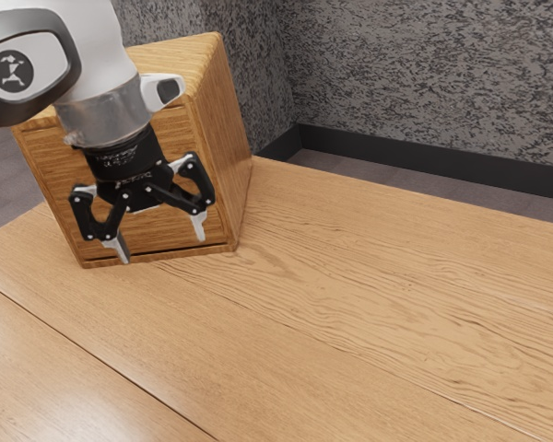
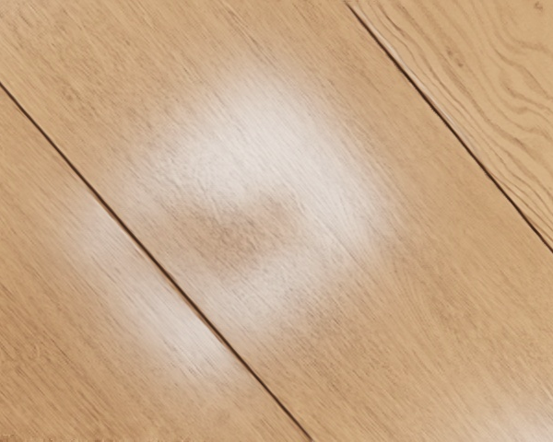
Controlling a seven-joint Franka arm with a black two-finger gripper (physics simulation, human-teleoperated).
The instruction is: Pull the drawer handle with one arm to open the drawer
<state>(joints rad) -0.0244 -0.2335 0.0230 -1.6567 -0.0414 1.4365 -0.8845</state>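
At the exterior view's upper left, the white arm [image 1: 83, 64] reaches in and bends down, its black wrist pointing almost straight at the surface [image 1: 369, 304]. The gripper [image 1: 161, 241] hangs with its two fingers spread wide and nothing between them, the tips low and near the boards. Right behind it stands the wooden drawer box [image 1: 217, 120], set at an angle on the surface close to the speckled wall [image 1: 424, 64], its front face turned toward the gripper. The fingers overlap that front face; whether they touch it is hard to tell, and the handle is hidden behind the black wrist above them.

Under the hand, the wrist view looks onto bare surface planks [image 2: 442, 304], crossed by a dark seam [image 2: 147, 249] beside a pale sheen [image 2: 258, 193].
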